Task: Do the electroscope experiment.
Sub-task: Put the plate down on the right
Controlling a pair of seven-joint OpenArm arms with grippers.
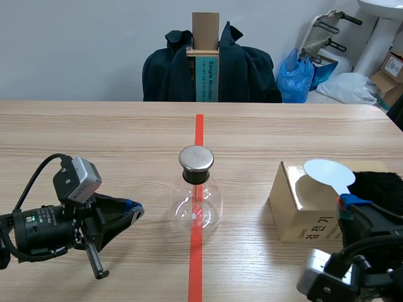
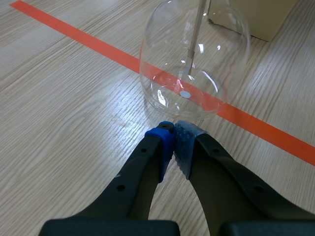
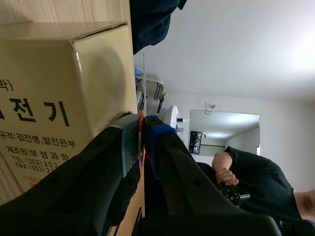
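The glass electroscope (image 1: 196, 200) stands on the surface (image 1: 94, 138), just ahead of the left claw (image 2: 173, 130) — pinched tight, holding nothing. The right claw (image 3: 141, 124) seems to pinch a white paddle (image 1: 328, 172) over the gold box (image 1: 295, 217).

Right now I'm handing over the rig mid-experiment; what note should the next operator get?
Left hand: shut on nothing, low on the table beside the glass electroscope.
Right hand: shut on the white disc wand, by the gold box and black fur.
Done: wand gripped.
Left: bring the disc to the electroscope's metal cap; charging can't be judged.
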